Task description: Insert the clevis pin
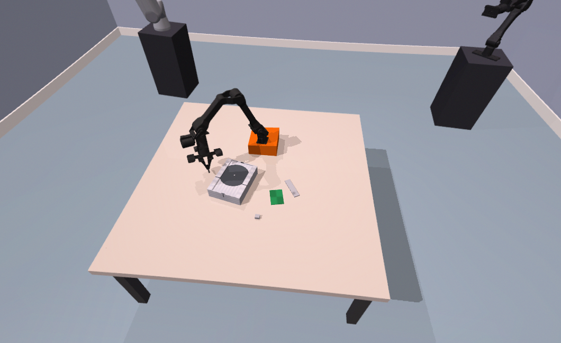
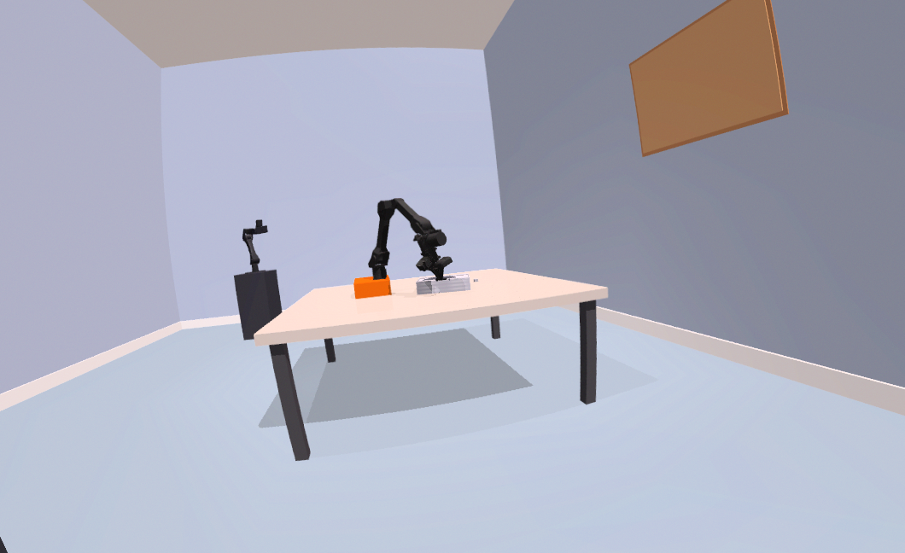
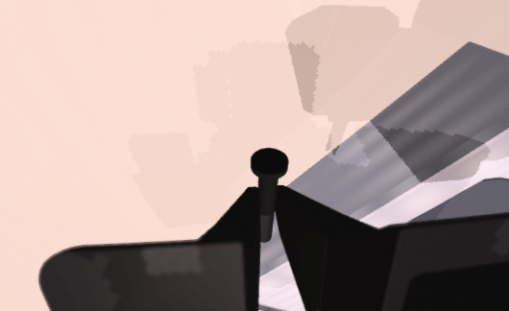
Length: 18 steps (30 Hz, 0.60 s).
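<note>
1. The gripper (image 1: 208, 171) (image 2: 440, 278) (image 3: 267, 189) is closed on the clevis pin (image 3: 269, 163); its fingers are narrow around the shank.
2. In the wrist view, the pin's head shows past the fingertips.
3. The steel tray (image 1: 220, 184) (image 2: 452, 283) (image 3: 328, 184) is just beside the gripper, on the table (image 1: 231, 255) (image 2: 428, 312) (image 3: 74, 96).
4. The disc (image 1: 241, 170) lies inside this tray, near the gripper, without the pin in its hole.
5. The green square (image 1: 276, 197) is farther from the gripper, past the tray.
</note>
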{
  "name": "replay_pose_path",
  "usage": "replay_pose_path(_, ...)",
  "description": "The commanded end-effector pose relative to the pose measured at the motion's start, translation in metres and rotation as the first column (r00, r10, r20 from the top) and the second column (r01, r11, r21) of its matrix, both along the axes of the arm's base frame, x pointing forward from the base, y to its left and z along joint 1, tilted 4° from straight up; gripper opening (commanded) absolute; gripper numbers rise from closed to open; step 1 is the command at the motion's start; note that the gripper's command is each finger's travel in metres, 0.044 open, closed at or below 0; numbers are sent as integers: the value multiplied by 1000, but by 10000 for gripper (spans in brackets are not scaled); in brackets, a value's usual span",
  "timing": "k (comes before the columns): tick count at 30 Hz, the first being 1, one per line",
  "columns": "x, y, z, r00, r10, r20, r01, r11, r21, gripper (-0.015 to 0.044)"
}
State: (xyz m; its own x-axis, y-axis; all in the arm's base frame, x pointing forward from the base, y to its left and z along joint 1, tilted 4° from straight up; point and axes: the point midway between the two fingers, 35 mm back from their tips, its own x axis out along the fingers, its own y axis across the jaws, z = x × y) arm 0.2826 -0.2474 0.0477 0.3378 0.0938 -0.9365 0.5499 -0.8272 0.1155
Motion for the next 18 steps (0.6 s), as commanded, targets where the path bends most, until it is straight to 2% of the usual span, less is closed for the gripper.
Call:
replay_pose_path(1, 3, 7, 0, 991, 130, -7, -130, 990, -45, 0)
replay_pose_path(9, 7, 21, 1, 925, 379, -31, -380, 916, -126, 0)
replay_pose_path(18, 11, 35, 3, 775, 627, -80, -629, 751, -200, 0)
